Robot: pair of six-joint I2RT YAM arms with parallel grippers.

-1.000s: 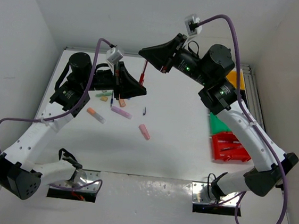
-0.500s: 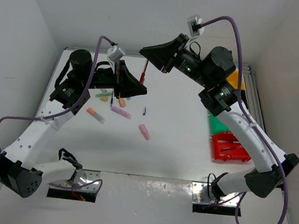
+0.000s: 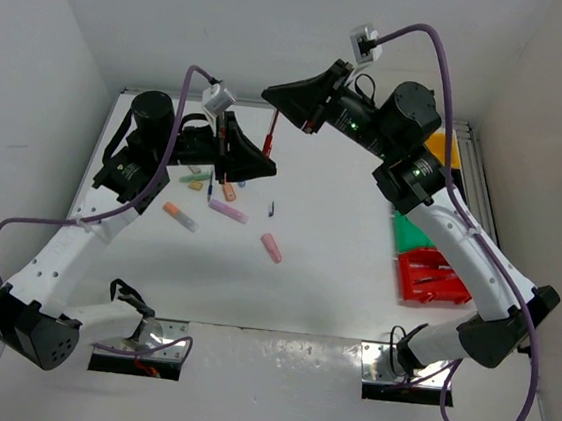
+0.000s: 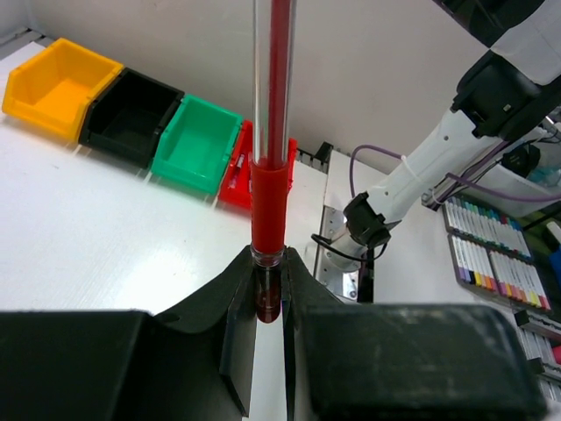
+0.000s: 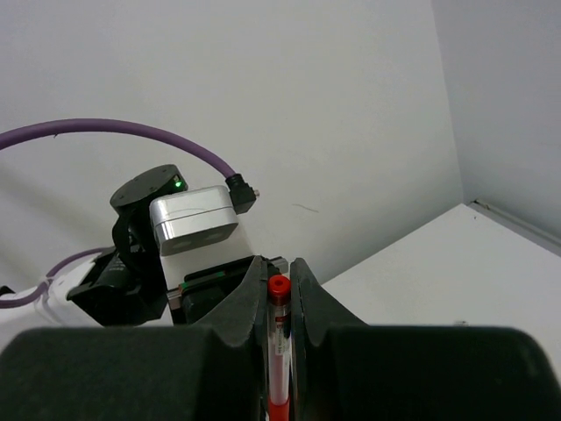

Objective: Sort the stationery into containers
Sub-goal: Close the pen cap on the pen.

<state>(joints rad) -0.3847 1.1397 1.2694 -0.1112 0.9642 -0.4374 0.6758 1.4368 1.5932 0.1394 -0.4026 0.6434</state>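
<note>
above table (image 3: 337, 247), toward the back: pen (image 3: 270, 137) between left gripper (image 4: 270, 263) at its near end and right gripper (image 5: 279, 268) at its far end. below and leftward, on table: scattered markers (image 3: 228, 210). along right edge: row of bins (image 3: 402, 279).

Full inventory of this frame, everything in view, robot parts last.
yellow bin, black bin, green bin, red bin: 4, row along the right edge of the table, red nearest the bases
red pen: 1, red, in the air, gripped at both ends
pink marker: 1, pink, centre
lilac marker: 1, lilac, left of centre
orange marker: 1, orange, pale cap, left
green marker: 1, green, far left, others beside it unclear
thin blue item: 1, blue, centre
left gripper: fingers shut on red pen
right gripper: fingers shut on red pen
</note>
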